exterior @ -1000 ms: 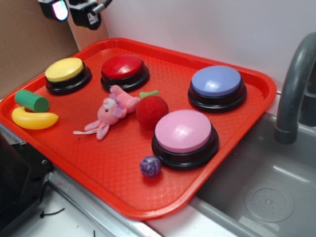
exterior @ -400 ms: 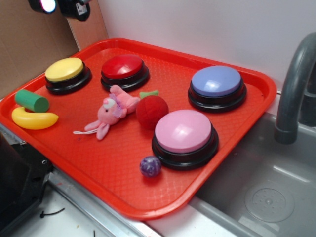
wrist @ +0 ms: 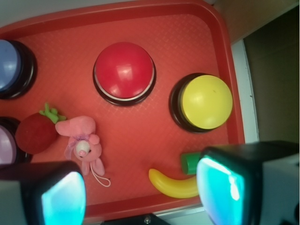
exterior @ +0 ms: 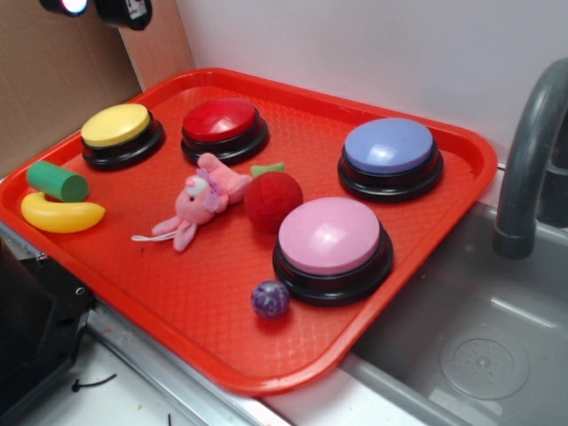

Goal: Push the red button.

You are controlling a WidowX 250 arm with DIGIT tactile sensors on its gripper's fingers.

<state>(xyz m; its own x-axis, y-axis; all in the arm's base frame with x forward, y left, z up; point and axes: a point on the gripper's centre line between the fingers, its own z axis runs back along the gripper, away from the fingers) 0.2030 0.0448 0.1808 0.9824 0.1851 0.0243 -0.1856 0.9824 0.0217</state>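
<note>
Both views are bright and evenly lit, with soft light from above. In the exterior view, short faint shadows hug the bases of the buttons on the tray (exterior: 222,293), and the red button (exterior: 220,119) carries only a dull sheen. In the wrist view its dome (wrist: 124,70) shows a small white glare spot, as does the yellow button (wrist: 206,101). The gripper (wrist: 140,192) fingers at the bottom edge are blurred, their pads (wrist: 220,187) glowing cyan. The exterior view is slightly soft.
</note>
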